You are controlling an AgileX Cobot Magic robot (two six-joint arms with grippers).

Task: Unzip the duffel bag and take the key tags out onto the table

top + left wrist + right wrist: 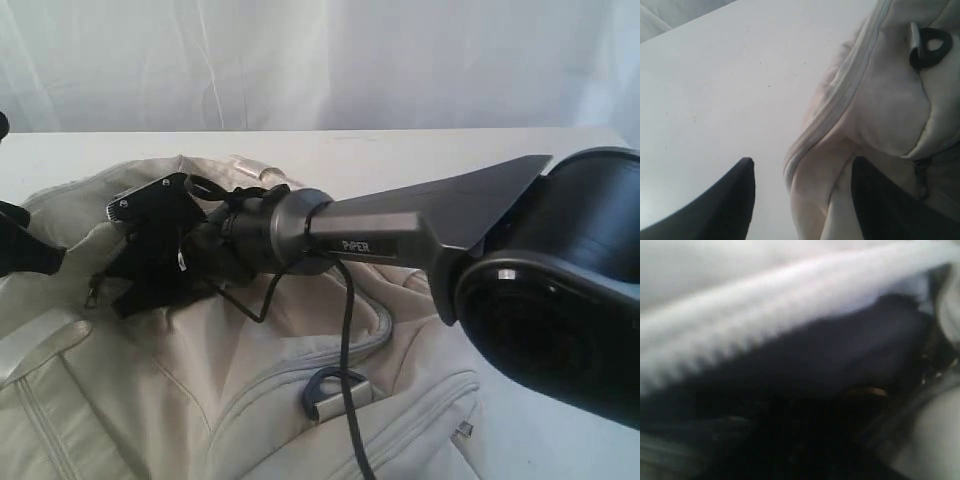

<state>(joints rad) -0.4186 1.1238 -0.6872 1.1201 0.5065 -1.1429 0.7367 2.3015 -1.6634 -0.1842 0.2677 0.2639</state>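
Across the lower left of the exterior view we see the duffel bag (pixel 150 390), cream fabric slumped on the white table (pixel 400 150), whose bare top shows behind the bag and toward the right edge of the frame. From the right of the frame the right arm (pixel 400 230), dark grey with a black cable (pixel 346 330) hanging from it, reaches leftward over the bag. At its end the right gripper (pixel 145 260) is sunk into the bag's open mouth at centre left. Black parts hide its tips there, so we cannot tell whether this pincer is wide or narrow. The right wrist view, heavily blurred, gives us only a pale zipper edge (pixel 765 325) bordering the dark lining (pixel 815 380); we cannot make out the key tags in that shadow. At the far left edge of the exterior view a black shape marks the left gripper (pixel 22 250), just beside the end of the bag. The left wrist view shows this pincer standing wide. Of its two dark fingers (pixel 730 205), one is over bare table and the other is close against the fabric. A fold of the bag with a run of pale zipper (pixel 840 100) lies between them, with a clear gap on the table side. Farther along the same fold we note a dark ring (pixel 930 47) resting on the cloth.
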